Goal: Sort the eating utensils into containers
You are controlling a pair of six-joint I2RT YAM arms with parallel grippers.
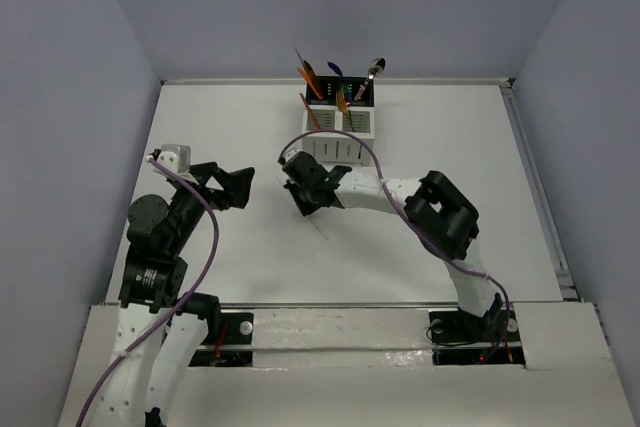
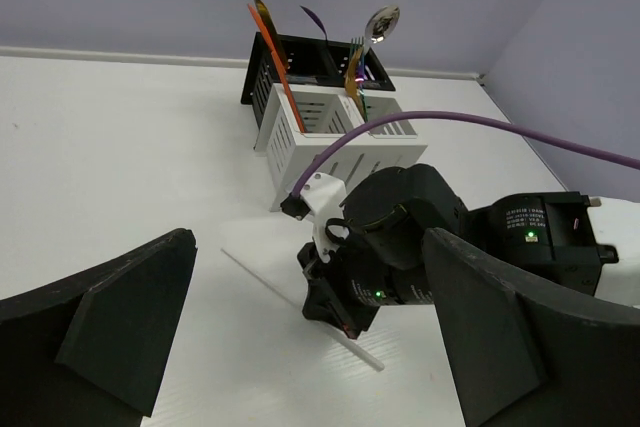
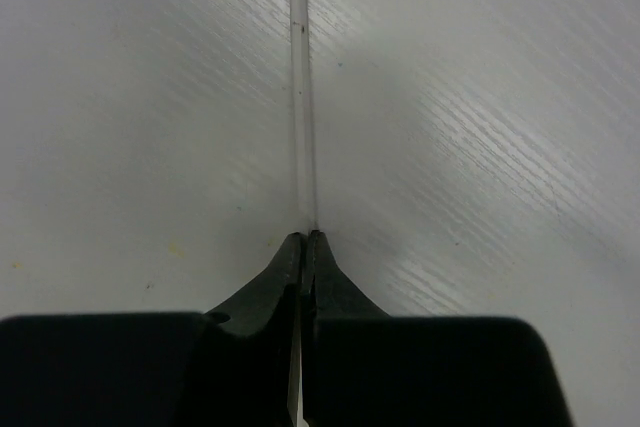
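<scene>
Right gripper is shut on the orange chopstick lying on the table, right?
Not orange. The right gripper is shut on the pale chopstick lying on the table, as the right wrist view shows; the orange chopstick stands in the caddy.

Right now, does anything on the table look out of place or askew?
One pale chopstick lies flat on the table, apart from the white caddy holding the other utensils; the right fingers pinch it.
</scene>
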